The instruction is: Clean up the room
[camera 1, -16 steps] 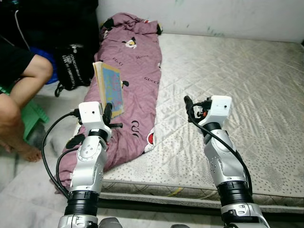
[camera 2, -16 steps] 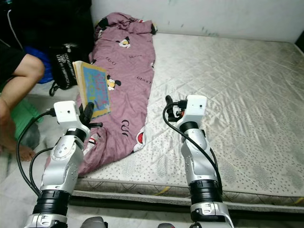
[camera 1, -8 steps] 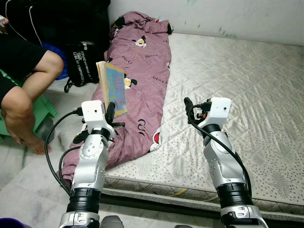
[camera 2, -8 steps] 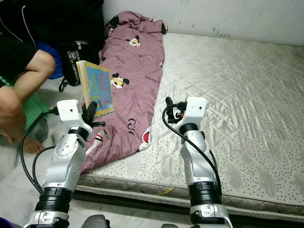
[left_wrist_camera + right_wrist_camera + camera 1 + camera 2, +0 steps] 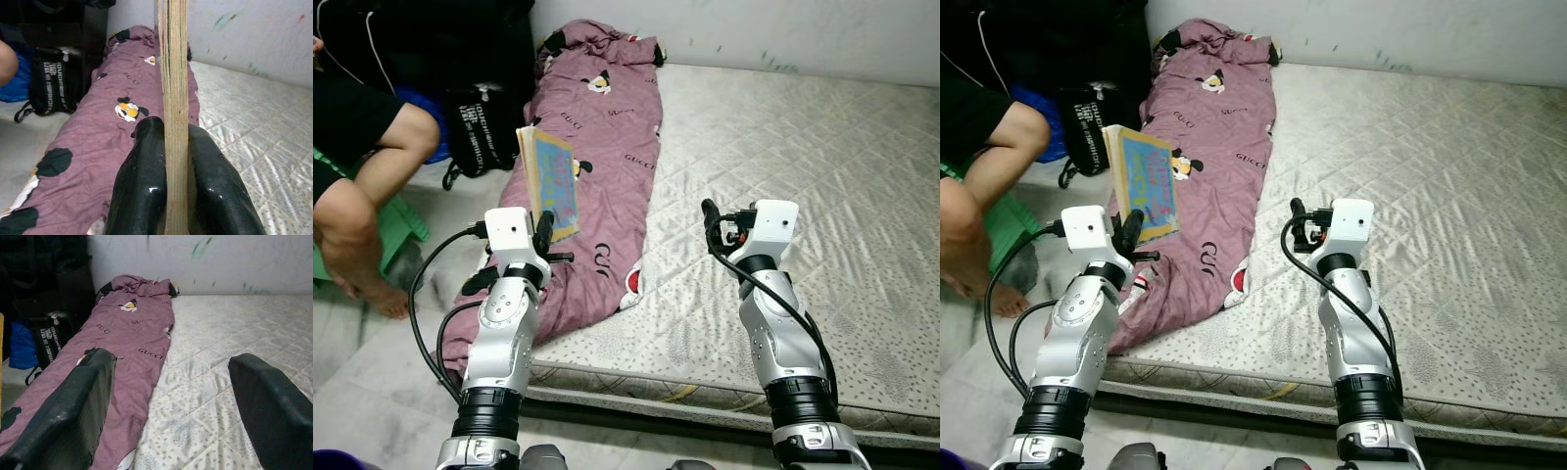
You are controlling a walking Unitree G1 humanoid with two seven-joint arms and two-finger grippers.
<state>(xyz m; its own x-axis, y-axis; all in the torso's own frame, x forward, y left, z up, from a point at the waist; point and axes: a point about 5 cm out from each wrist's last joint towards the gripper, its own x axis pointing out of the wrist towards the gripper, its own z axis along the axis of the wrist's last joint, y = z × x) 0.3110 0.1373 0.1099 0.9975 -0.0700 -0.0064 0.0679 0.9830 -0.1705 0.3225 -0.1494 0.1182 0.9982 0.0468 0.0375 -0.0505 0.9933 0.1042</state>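
Left gripper (image 5: 544,227) is clamped on the book (image 5: 552,183) above the purple blanket (image 5: 603,157), right gripper (image 5: 171,406) wide open and empty, so cleanup's barely started imo.

A person's bare leg (image 5: 352,211) rests bent at the far left, above a green seat (image 5: 391,223). Behind, a black printed bag (image 5: 481,122) leans against a blue bundle (image 5: 1048,122) near the white wall (image 5: 783,29).
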